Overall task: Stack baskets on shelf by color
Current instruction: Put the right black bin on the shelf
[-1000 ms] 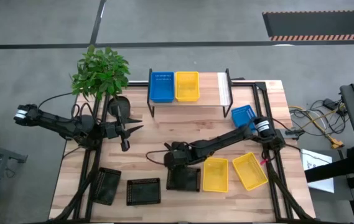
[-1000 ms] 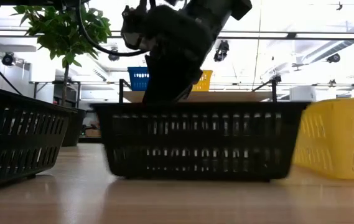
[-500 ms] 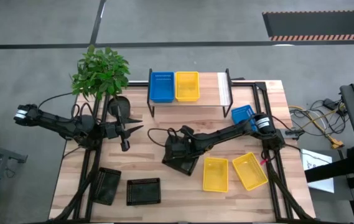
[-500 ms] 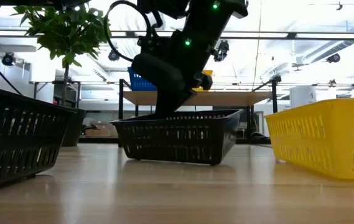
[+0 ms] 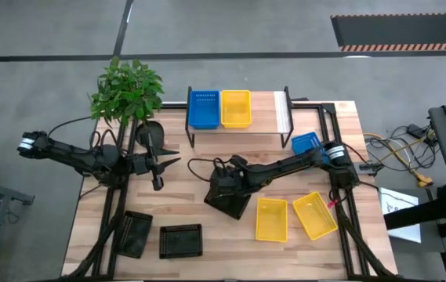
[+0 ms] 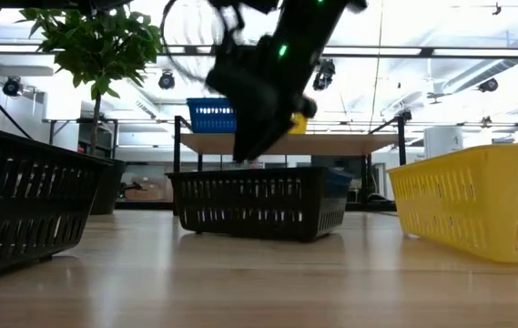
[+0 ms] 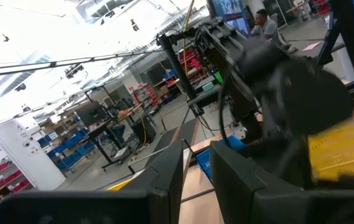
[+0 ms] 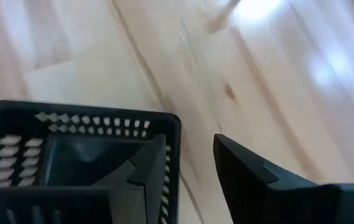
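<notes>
A black basket (image 5: 230, 202) rests flat on its base on the table (image 5: 183, 205), in front of the shelf (image 5: 281, 117). My right gripper (image 8: 189, 146) hangs open just above one end of it (image 6: 257, 150), slanting down. One finger stands over the inside and the other outside the end wall (image 8: 172, 134). On the shelf top sit a blue basket (image 5: 203, 110) and a yellow basket (image 5: 235, 108). My left gripper (image 5: 160, 166) waits at the table's left, raised, open by a narrow gap (image 7: 195, 155) and holding nothing. My right gripper straddles the black basket's end wall (image 8: 174, 124) from above, one finger inside and one outside. I cannot tell whether either finger touches the wall. The basket stands level on the table.
Two yellow baskets (image 5: 271, 219) (image 5: 314, 215) lie at the near right. A blue basket (image 5: 306, 144) lies beside the shelf's right end. Two black baskets (image 5: 135, 233) (image 5: 180, 240) lie at the near left. A potted plant (image 5: 127, 90) stands at the far left corner.
My right gripper has carried the black basket from the near edge toward the shelf and has turned it about. Half a second ago the basket hung tipped, one end raised. Now it lies flat on the table, and the gripper has risen a little above it.
</notes>
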Robot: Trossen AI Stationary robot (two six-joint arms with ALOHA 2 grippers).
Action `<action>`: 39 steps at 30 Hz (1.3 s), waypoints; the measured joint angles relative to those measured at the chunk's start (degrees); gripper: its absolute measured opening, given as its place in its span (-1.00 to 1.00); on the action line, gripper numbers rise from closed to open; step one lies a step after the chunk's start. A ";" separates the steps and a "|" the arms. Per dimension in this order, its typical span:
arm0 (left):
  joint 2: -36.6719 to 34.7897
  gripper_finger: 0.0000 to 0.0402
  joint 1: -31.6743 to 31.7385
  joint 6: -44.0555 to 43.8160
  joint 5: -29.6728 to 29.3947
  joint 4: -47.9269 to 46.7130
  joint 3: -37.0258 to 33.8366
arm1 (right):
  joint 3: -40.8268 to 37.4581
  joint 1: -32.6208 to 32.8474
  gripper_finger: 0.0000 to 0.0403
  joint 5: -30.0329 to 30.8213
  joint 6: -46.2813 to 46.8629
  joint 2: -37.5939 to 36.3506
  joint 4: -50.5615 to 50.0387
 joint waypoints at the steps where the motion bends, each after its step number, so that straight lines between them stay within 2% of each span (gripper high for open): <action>1: 0.01 -0.68 0.02 0.00 0.00 0.02 0.00 | -0.01 0.00 -0.34 -0.71 -1.21 -1.43 -0.96; 5: -0.08 -0.68 0.00 0.00 0.00 0.02 0.00 | -0.01 0.09 -0.31 -6.95 -8.07 -6.56 -4.62; 9: -0.02 -0.68 0.00 0.01 0.00 0.07 0.00 | 0.01 1.07 -0.31 -25.86 -25.26 -10.49 -9.09; 10: 0.08 -0.68 0.00 0.01 0.00 0.32 0.00 | -0.08 1.78 -0.31 -28.50 -29.08 -10.71 -10.40; 13: 0.06 -0.68 0.00 0.01 0.00 0.18 0.00 | -0.23 4.09 -0.31 -28.23 -38.30 -10.65 -13.33; 17: -0.05 -0.68 0.00 0.02 0.00 0.22 0.00 | -0.31 6.88 -0.31 -24.20 -44.03 -9.06 -13.86; 20: -0.07 -0.68 0.01 0.00 -0.02 0.00 0.00 | -0.31 8.06 -0.31 -22.17 -44.99 -7.54 -14.18; 27: 0.10 -0.68 0.02 0.00 0.00 0.15 0.00 | -0.36 7.69 -0.31 -22.48 -42.04 -4.39 -16.23; 39: -0.01 -0.68 0.02 -0.01 -0.02 0.17 0.00 | -0.36 7.71 -0.32 -23.97 -42.71 -0.21 -16.74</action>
